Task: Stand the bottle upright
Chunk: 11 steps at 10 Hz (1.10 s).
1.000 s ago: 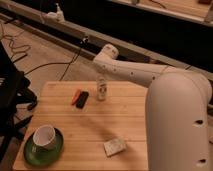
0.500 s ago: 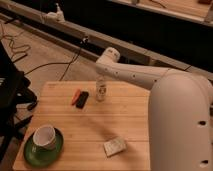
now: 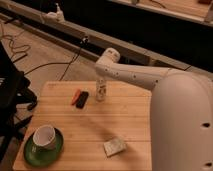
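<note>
The bottle [image 3: 101,90] stands upright near the far edge of the wooden table [image 3: 125,120]. It is slim and white, with a narrow cap and a dark-printed label. My gripper [image 3: 102,77] is right above the bottle's cap, at the end of the white arm that reaches in from the right. The arm's wrist hides the spot where gripper and cap meet, so I cannot tell whether they touch.
A black marker [image 3: 83,98] and an orange-red marker [image 3: 75,96] lie just left of the bottle. A white cup [image 3: 45,136] sits on a green saucer [image 3: 35,152] at the front left. A pale flat block [image 3: 114,147] lies near the front edge. A black chair [image 3: 10,90] stands at the left.
The arm's end has stayed at about the same height, near the bottle's cap. The bottle stays upright in the same spot.
</note>
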Each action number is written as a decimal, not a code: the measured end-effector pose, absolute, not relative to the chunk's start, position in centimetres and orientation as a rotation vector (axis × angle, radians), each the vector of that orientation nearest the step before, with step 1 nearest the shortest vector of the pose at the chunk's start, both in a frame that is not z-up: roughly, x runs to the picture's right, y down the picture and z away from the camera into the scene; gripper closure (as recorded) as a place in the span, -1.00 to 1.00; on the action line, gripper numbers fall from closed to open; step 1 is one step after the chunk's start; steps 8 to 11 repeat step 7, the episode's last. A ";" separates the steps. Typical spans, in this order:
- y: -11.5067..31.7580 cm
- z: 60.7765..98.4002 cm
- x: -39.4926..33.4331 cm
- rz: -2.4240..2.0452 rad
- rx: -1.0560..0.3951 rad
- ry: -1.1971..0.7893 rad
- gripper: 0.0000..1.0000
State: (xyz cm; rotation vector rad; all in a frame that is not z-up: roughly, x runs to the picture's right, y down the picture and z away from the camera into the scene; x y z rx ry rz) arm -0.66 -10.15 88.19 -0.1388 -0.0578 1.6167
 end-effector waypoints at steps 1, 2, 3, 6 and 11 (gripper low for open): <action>-10.2 87.8 -0.9 1.609 -0.141 -0.062 -0.60; -10.3 87.3 -1.3 1.599 -0.145 -0.066 -0.60; -10.3 86.7 -1.9 1.587 -0.155 -0.072 -0.60; -10.4 86.6 -2.0 1.586 -0.158 -0.073 -0.60; -10.3 86.6 -2.1 1.586 -0.159 -0.073 -0.60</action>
